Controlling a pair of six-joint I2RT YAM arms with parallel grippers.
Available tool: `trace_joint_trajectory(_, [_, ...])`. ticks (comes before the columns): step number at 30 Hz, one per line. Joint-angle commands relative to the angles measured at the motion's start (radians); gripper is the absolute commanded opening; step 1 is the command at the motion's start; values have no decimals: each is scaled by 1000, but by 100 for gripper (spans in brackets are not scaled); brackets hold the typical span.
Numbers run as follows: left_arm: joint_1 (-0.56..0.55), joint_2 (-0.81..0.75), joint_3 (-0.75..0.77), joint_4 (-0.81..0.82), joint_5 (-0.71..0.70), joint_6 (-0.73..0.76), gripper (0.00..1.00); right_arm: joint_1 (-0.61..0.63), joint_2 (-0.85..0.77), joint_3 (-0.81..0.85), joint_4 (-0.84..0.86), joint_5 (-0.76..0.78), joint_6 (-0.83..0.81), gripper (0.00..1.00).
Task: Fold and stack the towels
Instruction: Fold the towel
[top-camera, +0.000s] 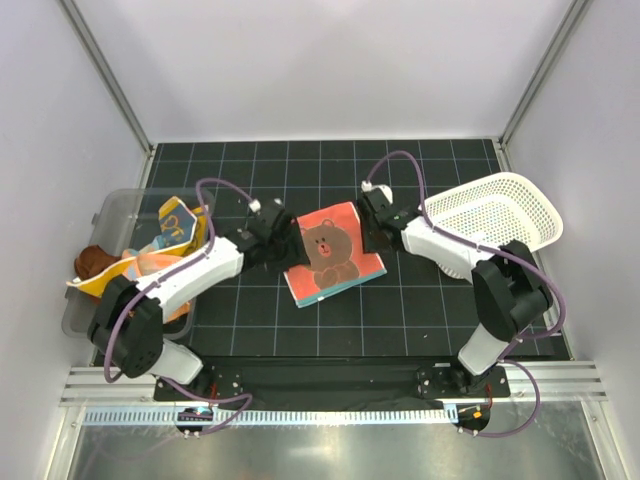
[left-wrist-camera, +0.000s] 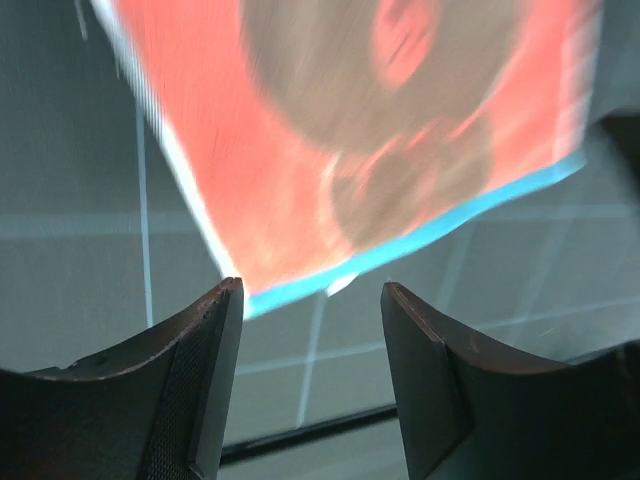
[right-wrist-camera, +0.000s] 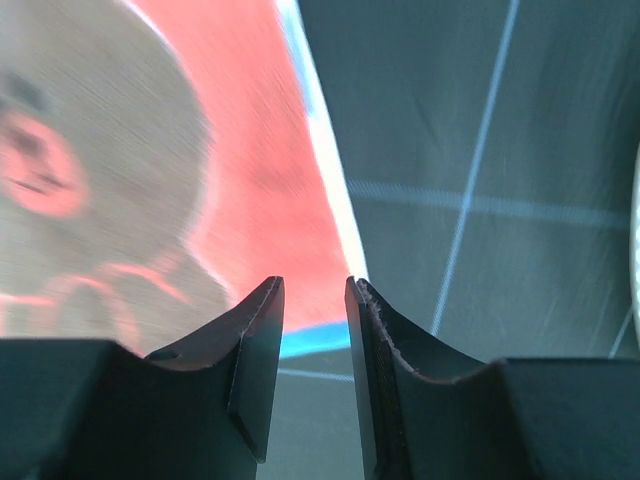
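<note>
A folded red-orange towel (top-camera: 335, 255) with a brown cartoon bear and a light blue edge lies flat on the black gridded mat in the middle. My left gripper (top-camera: 283, 245) hovers at its left edge. In the left wrist view that gripper (left-wrist-camera: 310, 295) is open, with nothing between its fingers, and the towel (left-wrist-camera: 330, 130) lies just past the tips. My right gripper (top-camera: 373, 240) is at the towel's right edge. In the right wrist view its fingers (right-wrist-camera: 313, 290) stand a narrow gap apart and hold nothing, above the towel's corner (right-wrist-camera: 250, 200). More towels (top-camera: 150, 255) sit bunched in the bin at left.
A clear plastic bin (top-camera: 110, 215) stands at the left edge and holds yellow-orange, patterned and rust-brown (top-camera: 92, 262) cloths. A white perforated basket (top-camera: 500, 210) stands at the right rear beside the right arm. Grey walls close off the left, right and back.
</note>
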Motion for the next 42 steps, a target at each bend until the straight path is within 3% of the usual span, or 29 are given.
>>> trace_joint_trajectory(1, [87,9,142,-30,-67,113,61,-5,20,156,18,-12,-47,40])
trace_joint_trajectory(3, [152,72,167,-12,-55,145,60,-5,69,199,51,-25,-73,39])
trace_joint_trajectory(8, [242,212,254,31,-21,191,57,-38,230,362,113,-63,-120,26])
trace_joint_trajectory(16, [294,408,337,54,-7,193,54,-156,429,472,203,-218,-116,24])
trace_joint_trajectory(22, [351,506,400,39,-30,199,54,-179,445,428,254,-240,-120,24])
trace_joint_trajectory(31, [427,585,572,-87,-81,257,54,-154,381,259,349,-227,64,24])
trace_joint_trajectory(35, [432,534,563,-50,20,355,55,-153,368,274,322,-212,45,27])
trace_joint_trajectory(37, [432,501,532,-4,140,415,55,-173,367,316,277,-209,2,30])
trace_joint_trajectory(39, [430,482,497,19,187,444,56,-202,365,336,277,-262,-40,35])
trace_joint_trajectory(42, [432,468,479,26,223,501,57,-260,381,403,267,-459,-111,43])
